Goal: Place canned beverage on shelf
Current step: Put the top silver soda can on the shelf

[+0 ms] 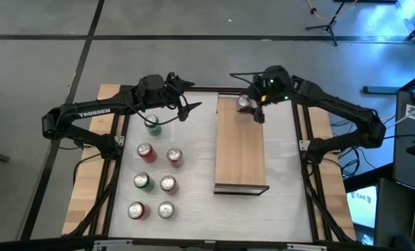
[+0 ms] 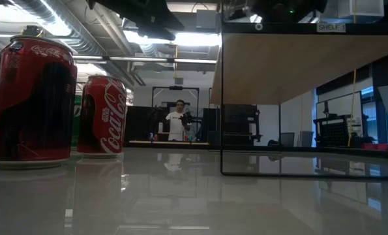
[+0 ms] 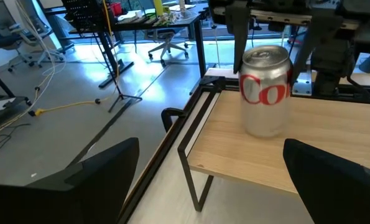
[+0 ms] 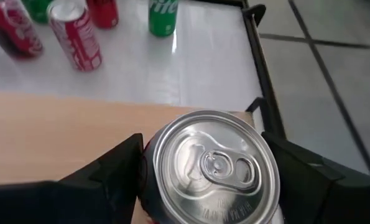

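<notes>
Here the right claw (image 1: 252, 106) sits at the far end of the shelf (image 1: 240, 157), its two dark fingers (image 4: 113, 165) standing on either side of a silver can (image 4: 214, 167). In the right wrist view the fingers flank the can's lid closely and press on its wall. The can is held upright over the light-wood board, near the board's far corner, as the left wrist view shows, with the right arm's fingers closed on both of its sides.

The left claw (image 1: 186, 108) hangs open, nothing between its fingers, to the left of the shelf's far end and apart from it, pointing toward the silver can. Just on its near side stands a green can (image 1: 153, 125) on the white table (image 1: 193, 202). Further toward the table's front, well away from both claws, six more cans stand in loose pairs, among them a red can (image 1: 146, 153) and another green one (image 1: 143, 181).

In the low view two red cola cans (image 2: 29, 98) stand large at the front edge, and a person (image 2: 178, 121) stands far back in the room.
</notes>
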{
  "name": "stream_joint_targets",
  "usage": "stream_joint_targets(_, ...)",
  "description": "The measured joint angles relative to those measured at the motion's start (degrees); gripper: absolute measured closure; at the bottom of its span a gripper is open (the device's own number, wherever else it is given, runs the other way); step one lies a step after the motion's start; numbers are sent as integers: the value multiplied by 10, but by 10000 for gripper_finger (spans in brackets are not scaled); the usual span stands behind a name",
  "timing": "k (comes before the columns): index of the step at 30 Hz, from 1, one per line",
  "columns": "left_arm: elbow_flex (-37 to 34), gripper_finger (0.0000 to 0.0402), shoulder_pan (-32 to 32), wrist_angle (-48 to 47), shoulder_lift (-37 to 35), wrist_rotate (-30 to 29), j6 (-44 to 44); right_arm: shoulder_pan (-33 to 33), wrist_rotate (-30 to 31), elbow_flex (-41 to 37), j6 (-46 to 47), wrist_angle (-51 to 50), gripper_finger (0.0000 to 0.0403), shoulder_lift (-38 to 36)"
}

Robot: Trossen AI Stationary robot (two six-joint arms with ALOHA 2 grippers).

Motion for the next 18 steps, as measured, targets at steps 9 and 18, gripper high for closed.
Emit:
stream_joint_targets(9, 0, 13, 0, 1, 0, 0, 0, -71, -96, 0, -104, -27, 120, -12)
stream_joint_targets(18, 0, 13, 0, 3, 0, 0, 0, -145, -178, 0, -175, -82, 120, -13)
